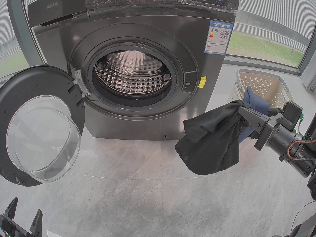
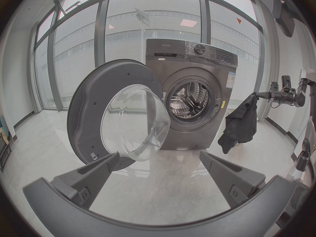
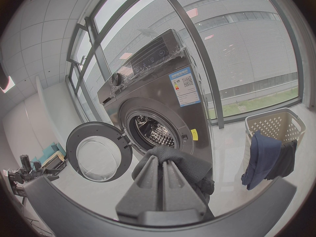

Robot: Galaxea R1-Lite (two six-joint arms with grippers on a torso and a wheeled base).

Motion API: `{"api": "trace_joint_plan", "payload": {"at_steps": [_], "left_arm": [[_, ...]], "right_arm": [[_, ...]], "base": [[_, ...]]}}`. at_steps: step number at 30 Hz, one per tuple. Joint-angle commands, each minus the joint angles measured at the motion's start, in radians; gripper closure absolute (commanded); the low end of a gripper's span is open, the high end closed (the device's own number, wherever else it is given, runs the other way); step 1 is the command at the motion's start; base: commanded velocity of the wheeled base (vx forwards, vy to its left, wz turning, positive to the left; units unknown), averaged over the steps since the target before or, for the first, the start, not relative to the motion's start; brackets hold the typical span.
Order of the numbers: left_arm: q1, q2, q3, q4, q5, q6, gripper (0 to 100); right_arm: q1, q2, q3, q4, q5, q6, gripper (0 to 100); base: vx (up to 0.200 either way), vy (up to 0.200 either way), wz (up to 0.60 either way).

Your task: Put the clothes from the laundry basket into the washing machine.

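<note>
My right gripper point(image 1: 242, 110) is shut on a black garment point(image 1: 210, 139) that hangs in the air at the washing machine's lower right corner, between it and the laundry basket point(image 1: 263, 86). In the right wrist view the gripper point(image 3: 161, 163) pinches the black cloth point(image 3: 187, 167). A blue garment point(image 1: 255, 104) and a dark one point(image 3: 284, 163) drape over the basket's rim. The washing machine point(image 1: 131, 79) has its door point(image 1: 36, 125) swung open to the left and a bare steel drum point(image 1: 131, 71). My left gripper point(image 2: 158, 163) is open, low at the left near the door.
The floor point(image 1: 138, 188) of grey tile lies before the machine. Tall windows point(image 2: 125, 27) stand behind it. The open door juts out over the floor on the left side.
</note>
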State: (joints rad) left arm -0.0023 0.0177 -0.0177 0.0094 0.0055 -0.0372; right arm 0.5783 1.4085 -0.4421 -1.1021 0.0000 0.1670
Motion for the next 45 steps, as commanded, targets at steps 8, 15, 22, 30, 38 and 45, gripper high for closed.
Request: {"api": "trace_joint_plan", "payload": {"at_steps": [8, 15, 22, 30, 38, 45], "left_arm": [[-0.001, -0.01, 0.012, 0.0, 0.001, 0.0, 0], [-0.001, -0.01, 0.012, 0.0, 0.001, 0.0, 0], [-0.001, -0.01, 0.012, 0.0, 0.001, 0.0, 0], [-0.001, -0.01, 0.012, 0.0, 0.001, 0.002, 0], [0.002, -0.012, 0.016, -0.006, 0.004, 0.007, 0], [0.002, -0.013, 0.018, -0.006, 0.004, 0.046, 0]], "right_arm": [[0.002, -0.003, 0.0, -0.001, 0.0, 0.0, 100], [0.0, -0.003, 0.005, -0.001, 0.0, 0.0, 100], [0.0, -0.008, 0.008, -0.001, 0.0, 0.0, 100], [0.0, -0.008, 0.02, -0.001, 0.0, 0.002, 100], [0.034, -0.003, 0.033, -0.001, 0.0, 0.019, 100], [0.146, 0.096, -0.036, -0.002, -0.06, 0.035, 100]], "base": [[0.025, 0.025, 0.0], [0.0, 0.2, 0.0], [0.0, 0.114, 0.0], [0.0, 0.0, 0.0], [0.0, 0.0, 0.0], [0.0, 0.0, 0.0]]}}
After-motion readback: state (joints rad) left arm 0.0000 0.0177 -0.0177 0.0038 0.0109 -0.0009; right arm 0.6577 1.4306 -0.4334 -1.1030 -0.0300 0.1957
